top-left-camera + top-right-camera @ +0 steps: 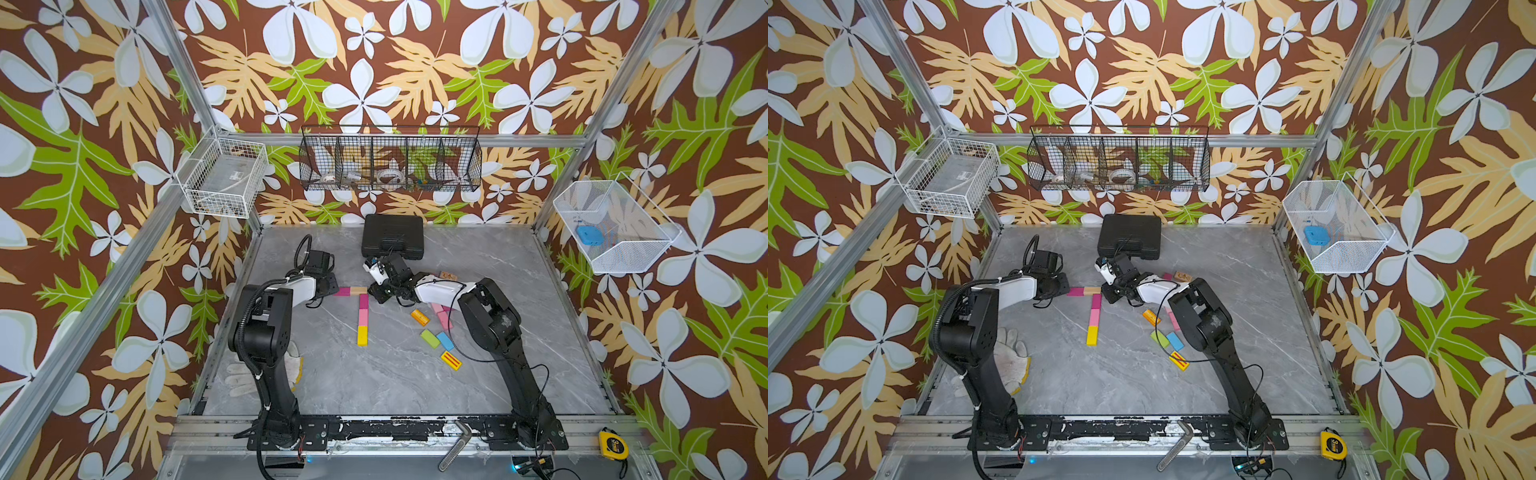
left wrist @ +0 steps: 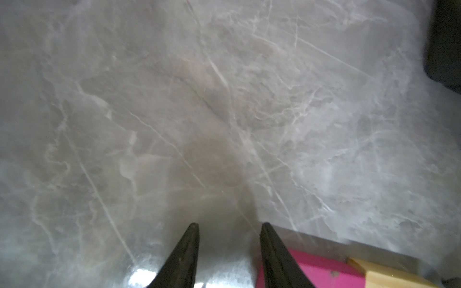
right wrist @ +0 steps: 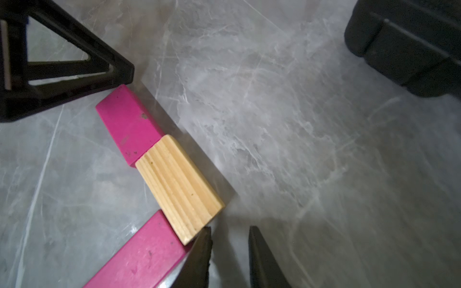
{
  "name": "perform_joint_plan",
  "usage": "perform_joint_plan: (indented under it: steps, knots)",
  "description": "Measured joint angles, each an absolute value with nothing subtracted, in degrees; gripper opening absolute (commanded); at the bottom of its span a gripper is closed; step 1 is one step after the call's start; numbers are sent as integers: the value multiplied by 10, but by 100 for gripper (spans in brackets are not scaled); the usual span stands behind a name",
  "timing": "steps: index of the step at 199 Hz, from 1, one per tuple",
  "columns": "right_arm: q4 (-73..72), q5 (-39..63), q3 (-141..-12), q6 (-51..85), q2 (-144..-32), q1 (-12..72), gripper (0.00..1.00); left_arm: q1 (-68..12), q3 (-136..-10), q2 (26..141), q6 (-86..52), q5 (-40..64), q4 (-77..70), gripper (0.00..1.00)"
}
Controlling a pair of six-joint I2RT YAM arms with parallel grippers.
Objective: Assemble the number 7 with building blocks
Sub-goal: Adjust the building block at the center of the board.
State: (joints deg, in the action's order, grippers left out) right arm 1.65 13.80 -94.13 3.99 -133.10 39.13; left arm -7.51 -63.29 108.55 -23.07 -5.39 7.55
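In both top views the building blocks form a figure. A magenta block (image 1: 343, 291) and a plain wood block (image 1: 358, 290) make a bar. A magenta block (image 1: 364, 301), a pink one (image 1: 363, 318) and a yellow one (image 1: 362, 336) run down from it. My left gripper (image 2: 229, 224) is open over bare table at the magenta end (image 2: 321, 269). My right gripper (image 3: 229, 228) stands slightly open and empty. One fingertip (image 3: 203, 239) is against the corner where the wood block (image 3: 179, 187) meets the magenta block (image 3: 139, 256).
Loose blocks lie under the right arm: orange (image 1: 420, 317), pink (image 1: 442, 318), green (image 1: 430, 338), blue (image 1: 445, 340), yellow red-striped (image 1: 451, 360), printed wood (image 1: 448, 276). A black case (image 1: 392, 241) stands behind. A work glove (image 1: 243, 374) lies by the left arm's base.
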Motion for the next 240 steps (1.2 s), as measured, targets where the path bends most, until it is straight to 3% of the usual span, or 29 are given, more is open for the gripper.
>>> perform_joint_plan:
  steps: [240]
  knots:
    - [6, 138, -927, 38, -1324, 390, 28, -74, -633, 1084, -228, -41, 77, 43]
